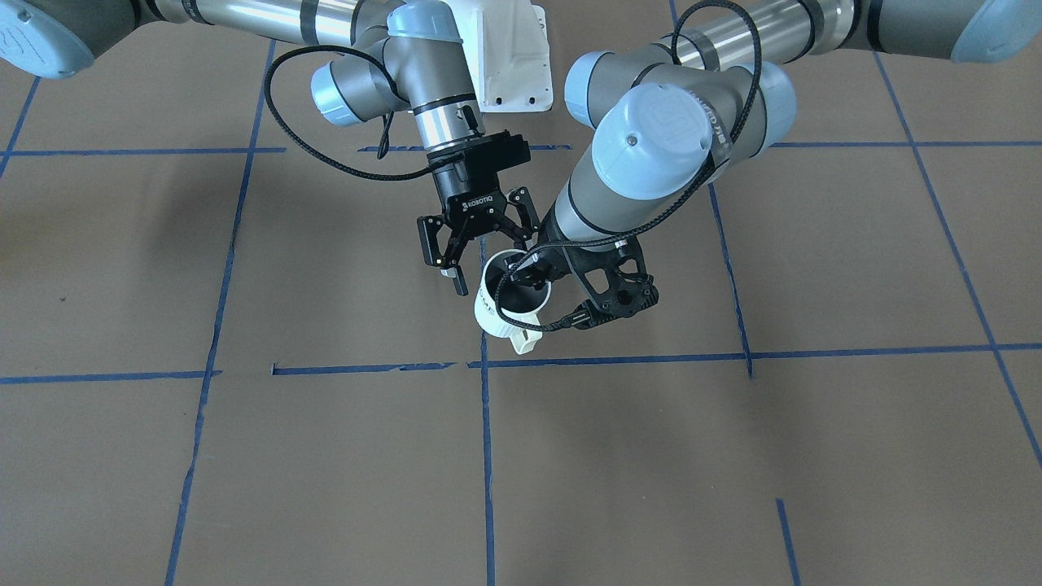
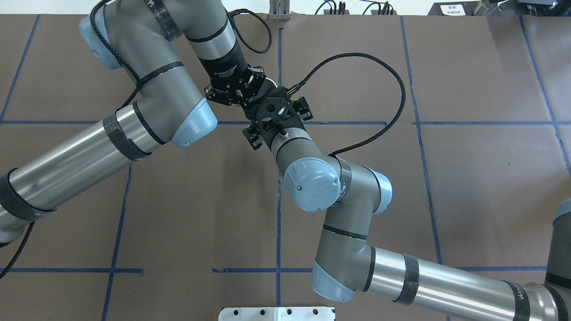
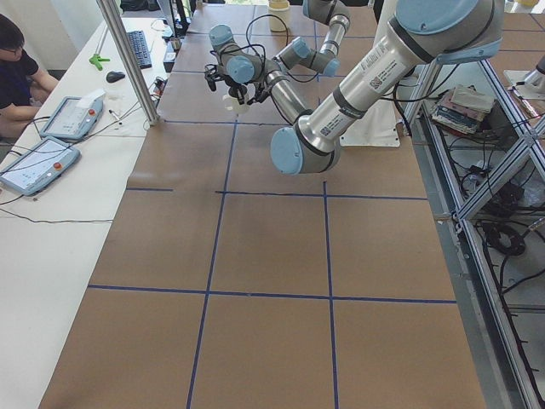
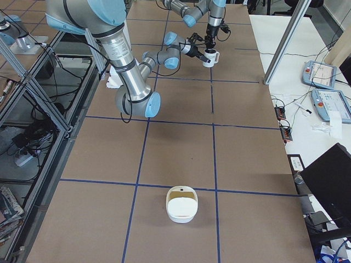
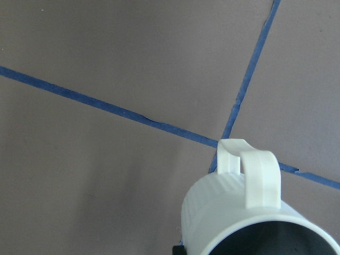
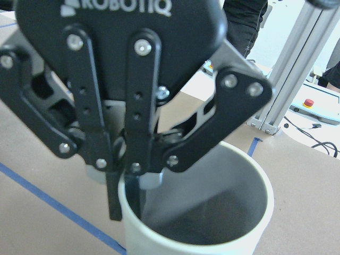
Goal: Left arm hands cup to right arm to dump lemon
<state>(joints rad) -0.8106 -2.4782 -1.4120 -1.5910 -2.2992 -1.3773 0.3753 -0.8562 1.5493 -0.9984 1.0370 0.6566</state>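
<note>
The white ribbed cup (image 1: 492, 313) hangs above the brown table near its middle, tilted, with its grey inside facing up and its handle (image 1: 525, 343) away from the robot. My left gripper (image 1: 529, 273) points straight down and is shut on the cup's rim, one finger inside and one outside, as the right wrist view shows (image 6: 127, 196). The left wrist view shows the cup (image 5: 234, 212) and its handle over the tape lines. My right gripper (image 1: 492, 259) is open and slants down close to the cup's robot side. I see no lemon inside the cup (image 6: 212, 212).
A white lidded container (image 4: 181, 204) stands on the table towards the robot's right end. The white base plate (image 1: 509, 57) is at the robot's side. The operators' desk with teach pendants (image 3: 38, 166) and a metal post (image 3: 128, 60) lies beyond the far edge.
</note>
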